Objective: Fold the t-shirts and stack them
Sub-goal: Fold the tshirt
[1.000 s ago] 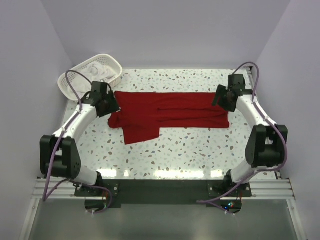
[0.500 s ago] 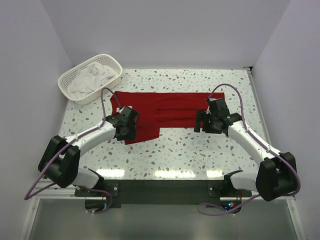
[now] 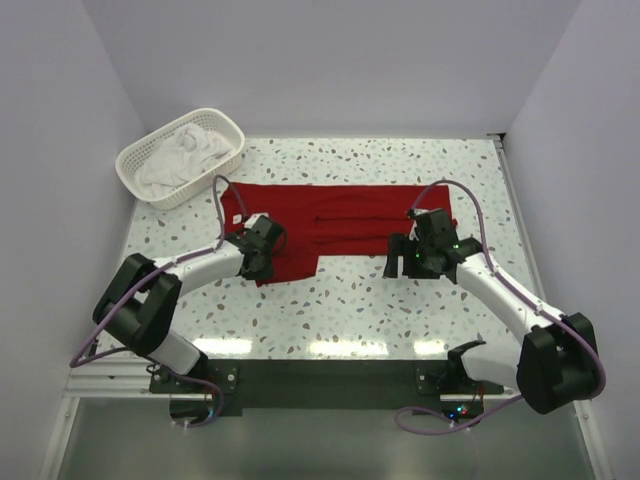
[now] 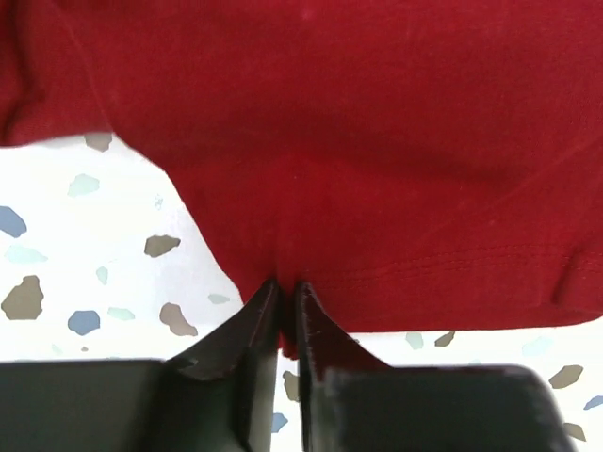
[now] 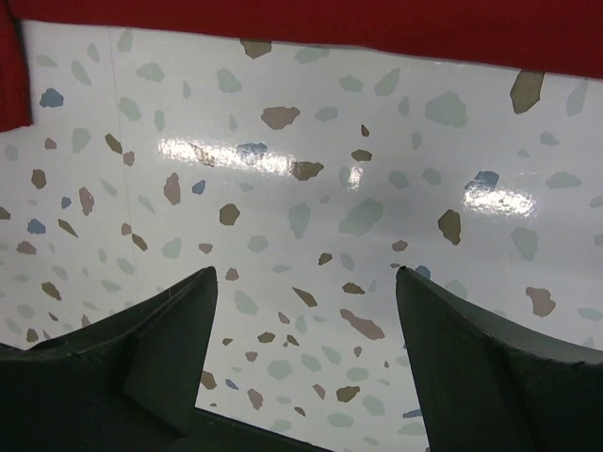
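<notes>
Shows red t-shirt (image 3: 345, 215) spread flat mid-counter (image 3: 350, 300), white t-shirts (image 3: 185, 155) heaped in far-left basket (image 3: 124, 162). Pinches near hem with clenched left end effector (image 4: 287, 290), probably for lifting a fold. Holds right end effector (image 5: 306, 282) released over bare counter, grasping nothing.

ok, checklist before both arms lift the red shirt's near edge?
1. Grip by left gripper on red t-shirt near hem: ok, pinched shut in the wrist view.
2. Grip by right gripper: not ok, open over bare table, cloth beyond its fingertips.
3. Layers caught by left gripper: cannot tell.
4. Gap between red t-shirt and basket: ok.
5. Spare white t-shirts inside basket: ok.
</notes>
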